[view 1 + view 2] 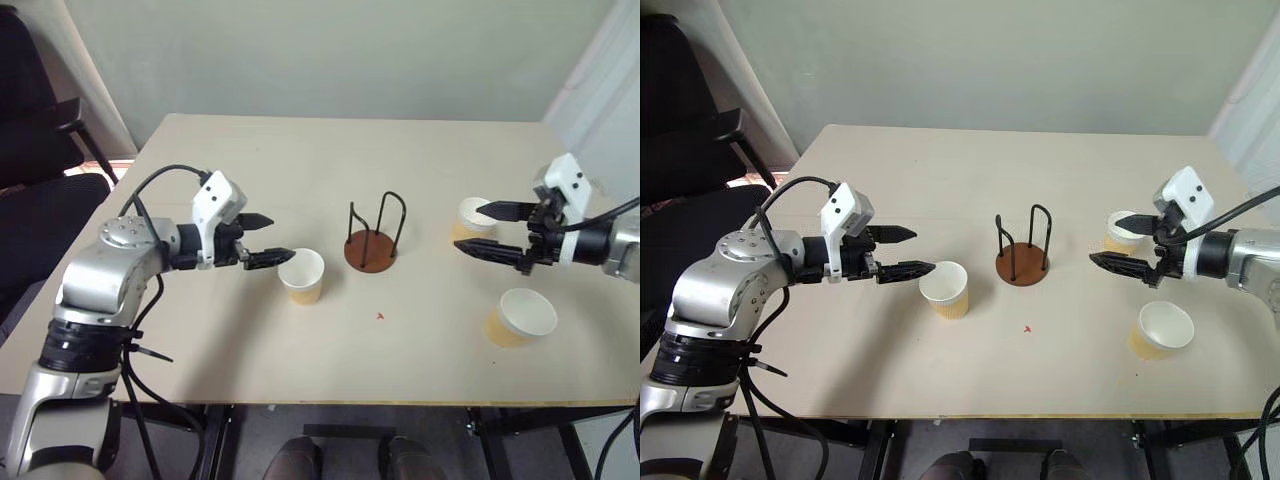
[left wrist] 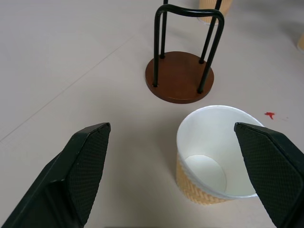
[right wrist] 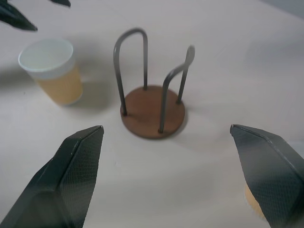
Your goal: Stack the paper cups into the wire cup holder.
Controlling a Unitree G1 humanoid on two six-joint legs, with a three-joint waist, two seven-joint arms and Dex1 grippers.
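Observation:
The wire cup holder (image 1: pixel 372 250), a brown disc with two black wire loops, stands empty at the table's middle. Three paper cups stand upright on the table. One cup (image 1: pixel 302 276) is just left of the holder, and my left gripper (image 1: pixel 280 238) hovers open right beside its rim, holding nothing. A second cup (image 1: pixel 475 218) is to the right, with my right gripper (image 1: pixel 468 228) open beside it. The third cup (image 1: pixel 521 317) sits nearer the front right edge. In the left wrist view the near cup (image 2: pixel 216 159) lies between the spread fingers, with the holder (image 2: pixel 179 76) beyond.
A black chair (image 1: pixel 30 150) stands off the table's left side. A small red mark (image 1: pixel 380 316) lies on the beige table (image 1: pixel 250 160) in front of the holder. The table's front edge runs some way in front of the cups.

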